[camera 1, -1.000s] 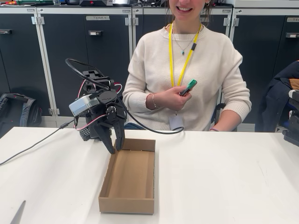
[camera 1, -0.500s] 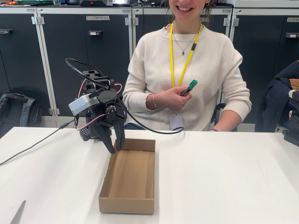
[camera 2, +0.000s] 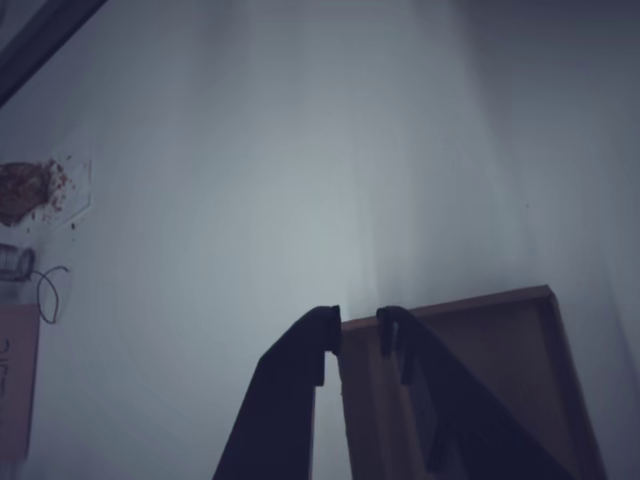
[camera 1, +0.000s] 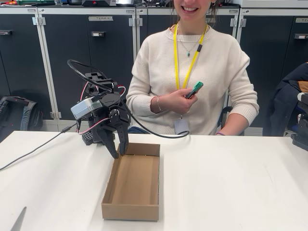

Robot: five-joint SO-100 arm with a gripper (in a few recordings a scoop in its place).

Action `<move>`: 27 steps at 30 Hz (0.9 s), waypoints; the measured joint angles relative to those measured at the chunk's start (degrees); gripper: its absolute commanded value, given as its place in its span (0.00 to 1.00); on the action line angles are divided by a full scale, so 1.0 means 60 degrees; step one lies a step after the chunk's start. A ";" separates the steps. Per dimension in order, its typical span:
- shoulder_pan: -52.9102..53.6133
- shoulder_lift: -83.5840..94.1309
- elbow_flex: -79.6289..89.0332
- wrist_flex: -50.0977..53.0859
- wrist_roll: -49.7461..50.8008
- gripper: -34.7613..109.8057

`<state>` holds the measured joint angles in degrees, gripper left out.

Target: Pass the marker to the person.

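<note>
So the white desk (camera 1: 231, 183) fills the lower half of the fixed view, and the person (camera 1: 192, 72) sits behind it at upper centre in a cream sweater with a yellow lanyard (camera 1: 187, 57). Honestly the handover looks done: the marker (camera 1: 194, 90) is in the person's hand (camera 1: 177, 101), held up at chest height with the teal cap pointing to the upper right, well apart from the robot. An open cardboard box (camera 1: 132, 185) sits at lower centre of the desk with nothing in it that I can see. The robot's hand (camera 1: 118, 151) hangs at the box's far left corner, tips pointing down just over the rim; in the wrist view (camera 2: 358, 335) its jaws stand only a narrow gap apart with nothing between them. I'd guess all that's left is for the arm to back off to rest, and the box wall right under the tips is the one thing to clear. A grey cable (camera 1: 33, 151) trails off left, and dark cabinets (camera 1: 72, 57) line the back.
</note>
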<state>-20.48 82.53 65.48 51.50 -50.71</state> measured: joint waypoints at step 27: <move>0.0000 0.0059 0.0220 -0.0073 0.0000 0.29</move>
<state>-20.48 82.88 66.80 51.06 -50.71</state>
